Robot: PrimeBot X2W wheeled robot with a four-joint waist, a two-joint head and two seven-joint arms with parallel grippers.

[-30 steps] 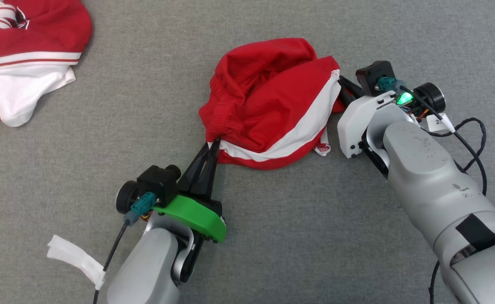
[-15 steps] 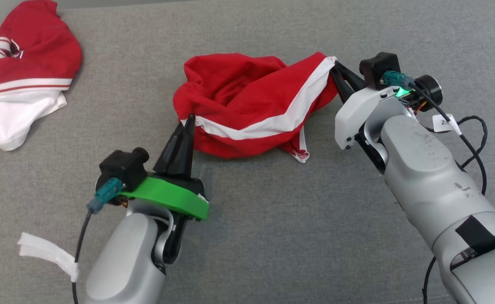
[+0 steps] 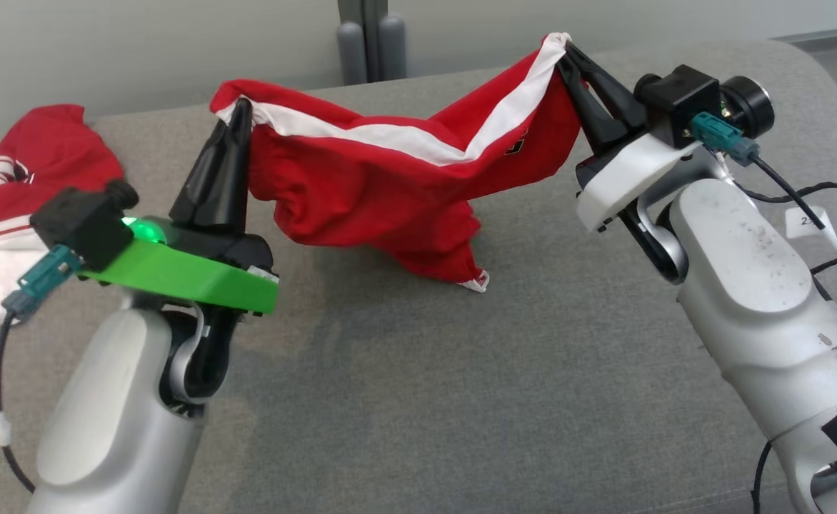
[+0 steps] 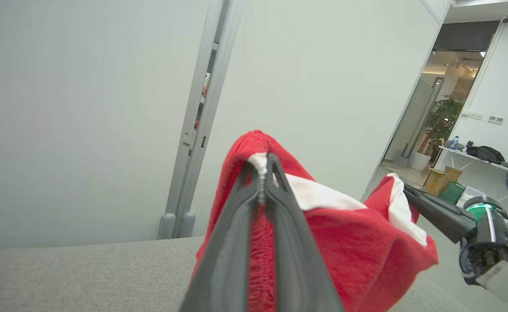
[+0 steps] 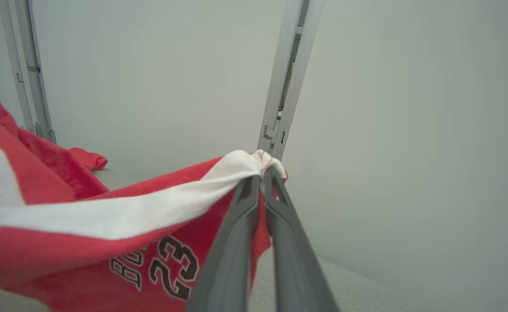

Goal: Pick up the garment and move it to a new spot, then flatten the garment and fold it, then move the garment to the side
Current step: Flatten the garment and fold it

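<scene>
Grips tight: left end effector (image 3: 241,108) clenched on one white-edged corner of the red fabric garment with white stripe (image 3: 390,185), right end effector (image 3: 567,56) clenched on the opposite corner. Garment slung between them, sagging, lowest tip down at the grey upholstered surface (image 3: 461,392); contact unclear. Crumpled red-and-white cloth heap (image 3: 40,157) far left.

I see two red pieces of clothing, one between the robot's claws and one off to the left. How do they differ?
The held garment hangs in the air, stretched between the left gripper and the right gripper; the other garment lies crumpled on the grey surface, untouched. The held garment shows one broad white band; the other garment shows thinner white stripes. Both are red and white.
</scene>
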